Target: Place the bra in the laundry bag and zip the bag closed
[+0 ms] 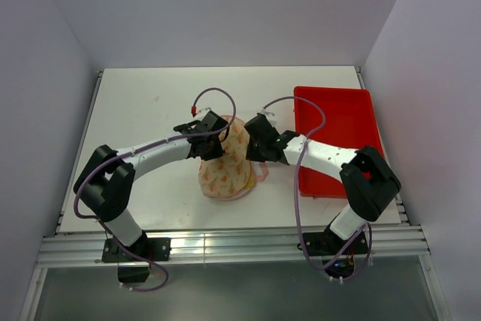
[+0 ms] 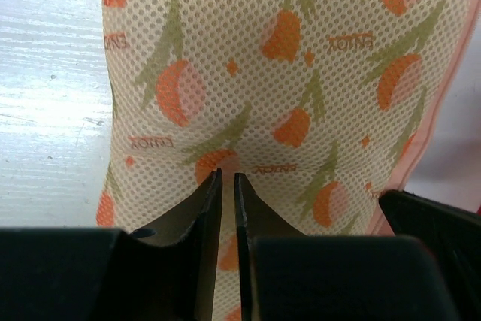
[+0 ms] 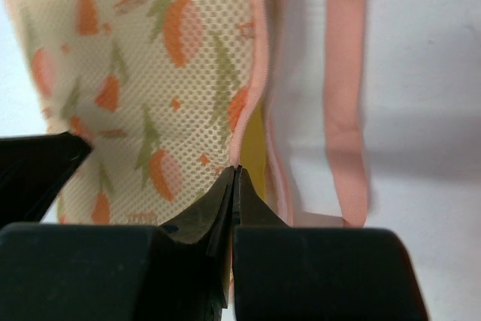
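Note:
The laundry bag point(image 1: 224, 163) lies folded over in the middle of the table, printed side up. It fills the left wrist view point(image 2: 285, 73). My left gripper point(image 2: 228, 174) is on the bag's top, its jaws together but for a narrow slit, with nothing held between them. It sits a little left of the bag's middle in the top view point(image 1: 216, 140). My right gripper point(image 3: 236, 168) is shut on the bag's pink zipper edge point(image 3: 255, 73), at the bag's right side point(image 1: 253, 148). A sliver of the yellow bra point(image 3: 258, 152) shows through the unzipped gap.
A red tray point(image 1: 338, 137) stands on the table at the right, under my right arm. A loose pink strip point(image 3: 347, 110) of the bag lies on the white table beside the open edge. Walls close in the table on three sides.

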